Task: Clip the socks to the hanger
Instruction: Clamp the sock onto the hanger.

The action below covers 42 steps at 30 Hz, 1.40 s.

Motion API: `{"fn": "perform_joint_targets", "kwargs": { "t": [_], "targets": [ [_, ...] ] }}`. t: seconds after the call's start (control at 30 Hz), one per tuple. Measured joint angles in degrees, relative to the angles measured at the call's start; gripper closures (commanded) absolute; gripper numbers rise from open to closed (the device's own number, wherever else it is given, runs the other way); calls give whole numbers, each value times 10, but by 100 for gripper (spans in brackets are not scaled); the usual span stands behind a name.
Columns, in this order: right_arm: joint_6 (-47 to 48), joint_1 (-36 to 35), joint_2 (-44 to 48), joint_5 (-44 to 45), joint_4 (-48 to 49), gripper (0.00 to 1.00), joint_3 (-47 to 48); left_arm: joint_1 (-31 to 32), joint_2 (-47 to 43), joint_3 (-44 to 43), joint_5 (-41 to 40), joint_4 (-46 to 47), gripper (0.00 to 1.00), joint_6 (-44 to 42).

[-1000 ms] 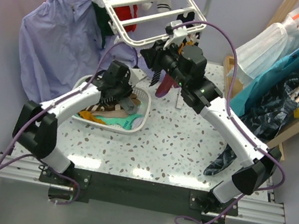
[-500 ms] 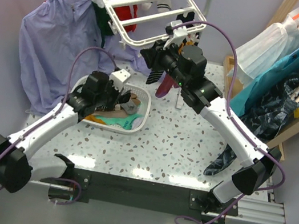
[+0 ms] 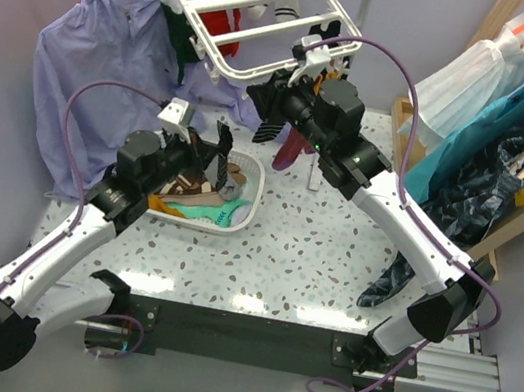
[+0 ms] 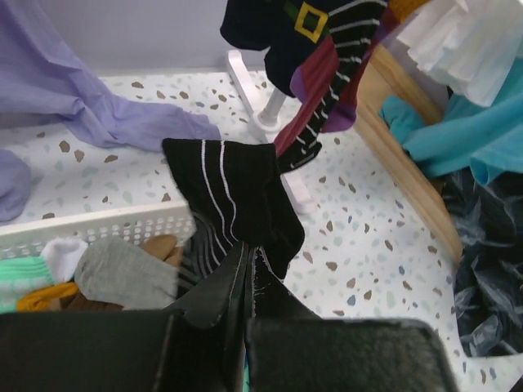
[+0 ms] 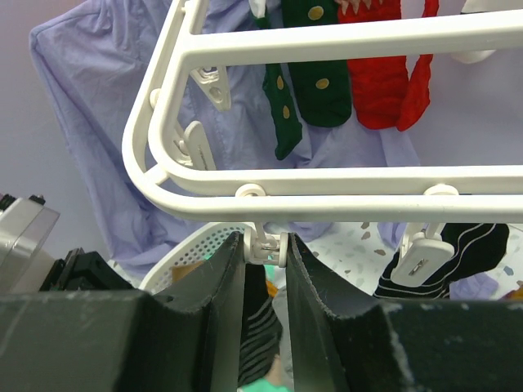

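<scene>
Where the speckled terrazzo surface [image 3: 332, 259] meets lilac walls, L gripper [image 4: 249, 263] is pinched tight on a black sock [image 4: 233, 192] w/ thin white stripes, held over the white slotted basket [image 4: 98, 224] just below; grey sock [image 4: 122, 273] inside. R gripper [image 5: 265, 253] is clamped on a white clip [image 5: 265, 242] under the hanger [image 5: 343, 181] bar, green sock [image 5: 323, 82] & red sock [image 5: 380, 82] pegged beyond. Lavender shirt [image 3: 100, 76] hangs left of both.

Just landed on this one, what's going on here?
The left pincer is shut on a black sock with thin white stripes, holding it above the white slotted laundry basket. The right pincer is closed on a small white clip hanging under the edge bar of the white plastic drying rack. The sock is not yet clipped.
</scene>
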<state>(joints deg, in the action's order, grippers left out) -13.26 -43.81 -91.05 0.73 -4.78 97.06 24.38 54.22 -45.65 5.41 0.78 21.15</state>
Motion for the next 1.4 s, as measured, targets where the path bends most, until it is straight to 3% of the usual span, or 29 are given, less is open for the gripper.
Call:
{"fn": "perform_joint_targets", "kwargs": {
  "t": [0.5,1.4],
  "targets": [
    [-16,0,3,-2,-1,100,0,0,38,-35,-61,113,100,112],
    [-24,1,3,-5,-1,100,0,9,78,-64,-30,209,100,143]
  ]
}}
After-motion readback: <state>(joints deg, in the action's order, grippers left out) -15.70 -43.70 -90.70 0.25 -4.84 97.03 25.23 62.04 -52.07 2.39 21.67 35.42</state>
